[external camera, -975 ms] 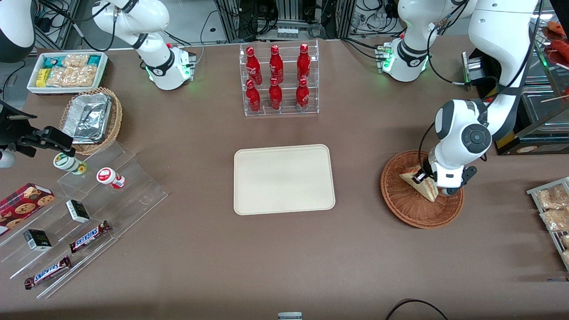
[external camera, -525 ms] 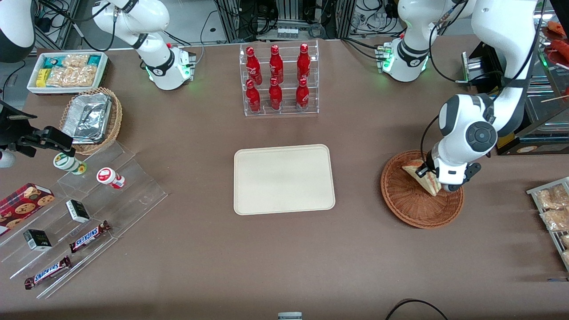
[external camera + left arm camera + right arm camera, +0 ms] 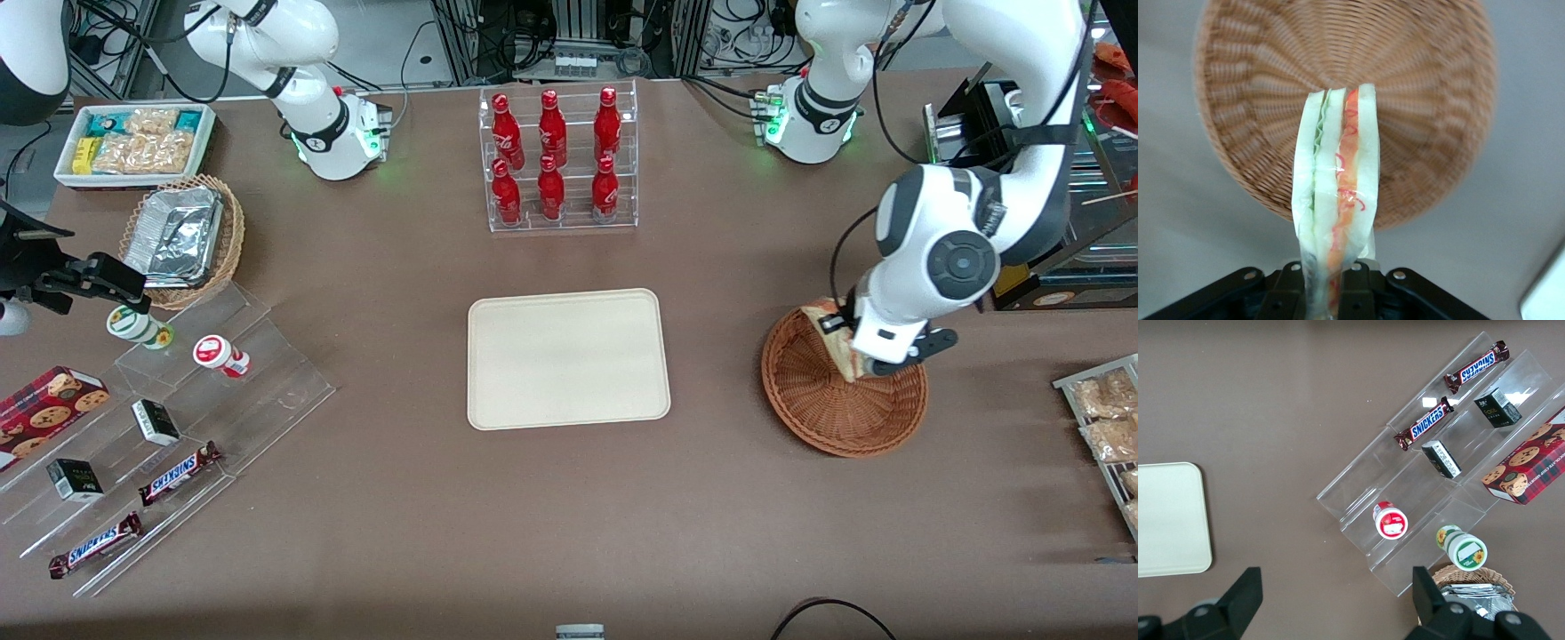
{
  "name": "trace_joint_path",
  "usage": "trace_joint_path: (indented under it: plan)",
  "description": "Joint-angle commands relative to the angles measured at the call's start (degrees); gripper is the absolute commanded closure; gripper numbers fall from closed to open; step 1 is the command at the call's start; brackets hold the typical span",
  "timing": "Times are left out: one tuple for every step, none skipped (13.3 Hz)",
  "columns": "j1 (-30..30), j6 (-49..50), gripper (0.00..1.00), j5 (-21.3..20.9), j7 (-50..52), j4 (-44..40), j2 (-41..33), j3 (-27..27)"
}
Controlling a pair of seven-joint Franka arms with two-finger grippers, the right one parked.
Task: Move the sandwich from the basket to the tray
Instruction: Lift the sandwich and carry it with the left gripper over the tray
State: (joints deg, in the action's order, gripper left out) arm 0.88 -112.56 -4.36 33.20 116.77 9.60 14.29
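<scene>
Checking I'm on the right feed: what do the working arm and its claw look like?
The working arm is glossy white with dark grey joint bands and a round grey cap at the wrist, and a black cable runs along it. Green lights glow at its base. Its claw, above the basket, is matte black with small silver screws.

Brown table (image 3: 373, 516) carries: cream tray (image 3: 569, 358) mid-table; reddish wicker basket (image 3: 827, 418) toward working arm's end. Hand (image 3: 855, 348) above basket, clamped on sandwich (image 3: 831, 345), sandwich clear of wicker. Clear rack of red bottles (image 3: 558, 160) farther from front camera than tray. Toward parked arm's end: stepped clear display (image 3: 178, 427) with candy bars, tan basket of foil containers (image 3: 182, 238), white bin of snacks (image 3: 133, 142).
</scene>
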Motion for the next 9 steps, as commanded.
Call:
trace_joint_path:
  plan:
    - [-1.0, 1.9, 1.0, 3.1, -4.5, -2.5, 1.6, 2.2]
    - [-1.8, 1.9, 1.0, 4.6, -4.4, -3.5, 2.4, 2.7]
    - [-3.4, 2.0, 1.0, 4.6, -4.2, -4.5, 3.3, 3.4]
    - [-5.7, 2.0, 1.0, 4.7, -3.4, -5.9, 4.6, 3.4]
    - [-8.2, 1.9, 1.0, 4.8, -0.8, -7.4, 5.9, 3.4]
    - [-10.5, 1.7, 1.0, 4.7, 3.8, -9.0, 7.5, 3.4]
    - [-13.4, 1.5, 1.0, 4.6, 7.6, -10.8, 9.1, 3.4]
    - [-15.4, 1.5, 1.0, 4.7, 9.5, -13.0, 10.9, 3.4]
    - [-16.3, 1.5, 1.0, 4.7, 10.4, -15.4, 13.3, 3.4]
